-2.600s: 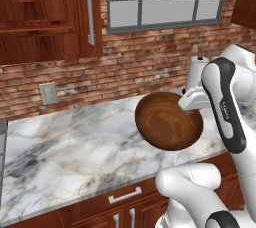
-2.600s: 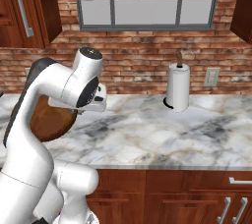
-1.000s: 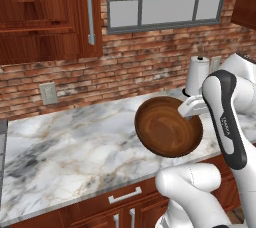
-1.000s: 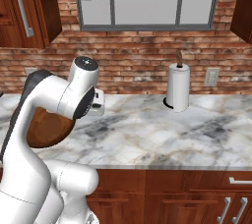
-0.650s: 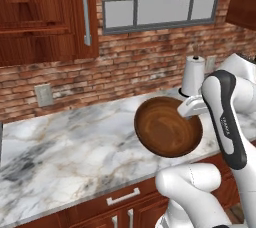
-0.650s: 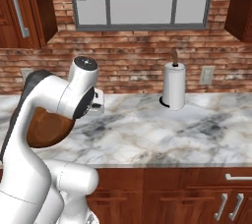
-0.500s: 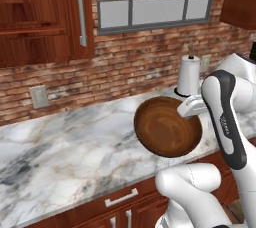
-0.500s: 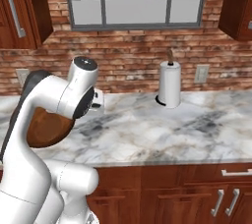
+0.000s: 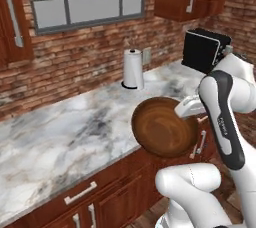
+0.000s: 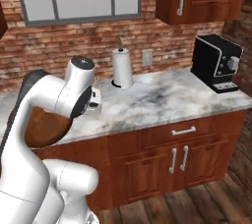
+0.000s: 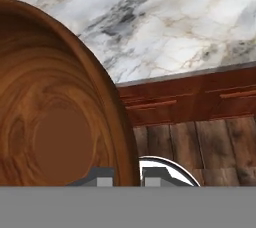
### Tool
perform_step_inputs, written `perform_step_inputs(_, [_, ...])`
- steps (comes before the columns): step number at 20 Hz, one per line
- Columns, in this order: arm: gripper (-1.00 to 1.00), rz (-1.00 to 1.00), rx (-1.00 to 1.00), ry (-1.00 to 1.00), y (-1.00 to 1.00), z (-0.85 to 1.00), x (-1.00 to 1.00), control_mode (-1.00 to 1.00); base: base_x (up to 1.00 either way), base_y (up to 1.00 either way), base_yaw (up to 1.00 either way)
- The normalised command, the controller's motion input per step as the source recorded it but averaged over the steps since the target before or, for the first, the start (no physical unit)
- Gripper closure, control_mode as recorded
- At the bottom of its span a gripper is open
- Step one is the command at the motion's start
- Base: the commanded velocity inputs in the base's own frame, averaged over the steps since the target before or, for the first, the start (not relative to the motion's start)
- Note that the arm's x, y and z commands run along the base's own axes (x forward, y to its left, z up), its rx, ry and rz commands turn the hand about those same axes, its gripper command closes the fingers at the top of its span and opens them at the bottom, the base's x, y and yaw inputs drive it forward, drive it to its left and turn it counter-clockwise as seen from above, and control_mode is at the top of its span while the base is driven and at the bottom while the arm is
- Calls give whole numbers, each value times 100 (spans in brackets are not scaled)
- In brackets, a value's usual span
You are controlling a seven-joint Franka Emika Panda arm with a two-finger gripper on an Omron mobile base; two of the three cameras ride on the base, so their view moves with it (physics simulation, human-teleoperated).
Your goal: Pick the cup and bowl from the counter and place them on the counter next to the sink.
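The dark brown wooden bowl [image 9: 162, 128] hangs tilted on its side above the front edge of the marble counter [image 9: 65, 132], its hollow facing the left base camera. My gripper [image 9: 181, 110] is shut on the bowl's right rim. In the hand view the bowl [image 11: 55, 122] covers the left half, and its rim runs down between the fingertips of the gripper [image 11: 127, 174]. From the right base view the bowl [image 10: 44, 127] peeks out behind my arm. The cup and the sink are out of view.
A white paper towel roll [image 9: 133, 69] stands at the brick wall. A black coffee machine [image 10: 216, 63] sits at the counter's right end. Reddish cabinets [image 10: 177, 159] run below the counter [image 10: 162, 95], with wooden floor [image 11: 200, 142] in front.
The whole picture has shifted: the base has driven and turned, so the paper towel roll slid left and the coffee machine came into view. The bowl stays in my gripper.
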Motion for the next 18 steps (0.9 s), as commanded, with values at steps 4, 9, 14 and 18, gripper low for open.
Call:
perform_step_inputs(4, [100, 0, 0, 0, 0, 0, 0, 100, -37, -80, -59])
perform_step_inputs(9, [100, 0, 0, 0, 0, 0, 0, 100, 0, -79, -72])
perform_step_inputs(14, [100, 0, 0, 0, 0, 0, 0, 100, 10, -57, -83])
perform_step_inputs(18, [100, 0, 0, 0, 0, 0, 0, 100, 9, -43, -85])
